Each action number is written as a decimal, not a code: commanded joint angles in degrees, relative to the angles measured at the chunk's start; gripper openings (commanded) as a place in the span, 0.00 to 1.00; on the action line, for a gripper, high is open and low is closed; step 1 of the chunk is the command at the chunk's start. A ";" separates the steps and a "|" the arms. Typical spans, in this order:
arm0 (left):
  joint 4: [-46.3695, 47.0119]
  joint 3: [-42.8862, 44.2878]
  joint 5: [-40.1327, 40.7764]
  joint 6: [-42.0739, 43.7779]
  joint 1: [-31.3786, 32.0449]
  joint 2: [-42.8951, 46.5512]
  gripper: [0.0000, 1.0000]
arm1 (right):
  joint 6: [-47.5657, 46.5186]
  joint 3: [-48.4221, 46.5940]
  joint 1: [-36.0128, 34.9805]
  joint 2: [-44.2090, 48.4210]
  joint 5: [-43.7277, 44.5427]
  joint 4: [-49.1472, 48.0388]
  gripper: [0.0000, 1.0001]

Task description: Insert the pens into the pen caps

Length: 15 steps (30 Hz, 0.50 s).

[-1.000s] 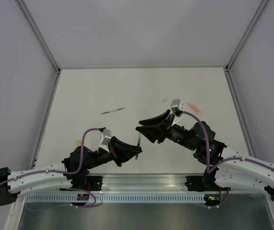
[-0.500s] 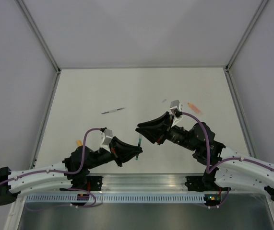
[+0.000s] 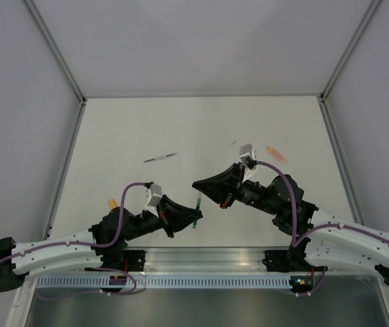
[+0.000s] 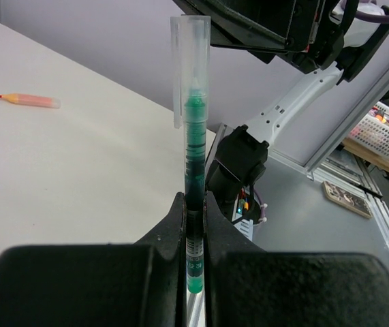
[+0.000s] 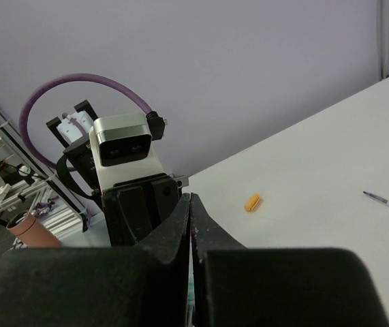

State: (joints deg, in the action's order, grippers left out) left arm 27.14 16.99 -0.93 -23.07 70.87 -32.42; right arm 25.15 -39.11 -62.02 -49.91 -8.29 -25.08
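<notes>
White table top (image 3: 201, 129), matt, under soft even light. Plain pale-grey walls (image 3: 201, 41) on the left, far and right sides. Aluminium posts (image 3: 54, 51) at the two far corners, slanting outward toward the top of the overhead view. Silver metal rail (image 3: 201, 262) along the near edge. Past the table in the left wrist view, a grey surface (image 4: 317, 225) and a white basket (image 4: 385, 133) of small items.

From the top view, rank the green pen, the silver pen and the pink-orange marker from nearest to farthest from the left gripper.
1. Green pen: clamped in the left gripper itself, at the front centre.
2. Silver pen: lying farther back, slightly to the left.
3. Pink-orange marker: farthest, back on the right side.
</notes>
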 commanded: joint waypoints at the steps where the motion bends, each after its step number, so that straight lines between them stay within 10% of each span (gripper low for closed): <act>1: 3.36 2.87 0.66 1.71 0.06 0.34 0.02 | 0.78 1.67 -0.38 -1.07 -4.09 1.96 0.00; 15: 1.78 3.57 3.92 2.24 0.06 0.61 0.02 | 0.95 5.27 -0.38 1.83 -6.03 14.53 0.00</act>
State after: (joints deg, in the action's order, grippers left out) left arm 21.26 16.99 -0.89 -22.70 71.02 -32.53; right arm 25.26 -36.95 -61.69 -48.42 -10.52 -20.45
